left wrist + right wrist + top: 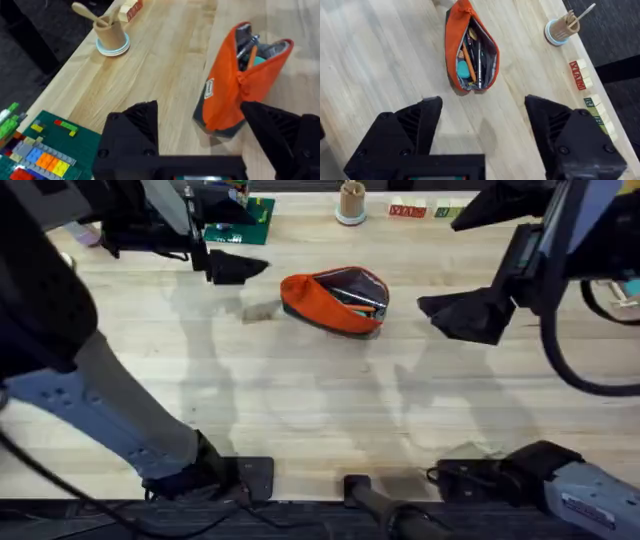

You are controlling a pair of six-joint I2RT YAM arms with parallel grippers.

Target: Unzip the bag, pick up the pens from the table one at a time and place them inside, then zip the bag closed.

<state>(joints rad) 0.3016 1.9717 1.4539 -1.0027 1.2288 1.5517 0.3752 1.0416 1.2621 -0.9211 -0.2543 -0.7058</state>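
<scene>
The orange bag (pixel 318 302) lies unzipped on the table (pixel 300 410), past its middle, with its mouth gaping. Inside it, in the right wrist view, I see the bag's (pixel 452 45) grey lining, an orange pen (pixel 466 52), a grey pen (pixel 479 59) and a teal item. My left gripper (pixel 240 268) hovers open to the left of the bag (pixel 225 95), nothing between its fingers (pixel 137 120). My right gripper (pixel 455 313) hangs open to the bag's right, also holding nothing; in the right wrist view the right gripper (pixel 484 102) stands apart from the bag.
A cup of wooden sticks (pixel 351 202) stands at the far edge, with red and green letter blocks (pixel 407 211) beside it. A green brick baseplate (pixel 240 220) with loose bricks sits far left behind my left gripper. Bare tabletop lies in front of the bag.
</scene>
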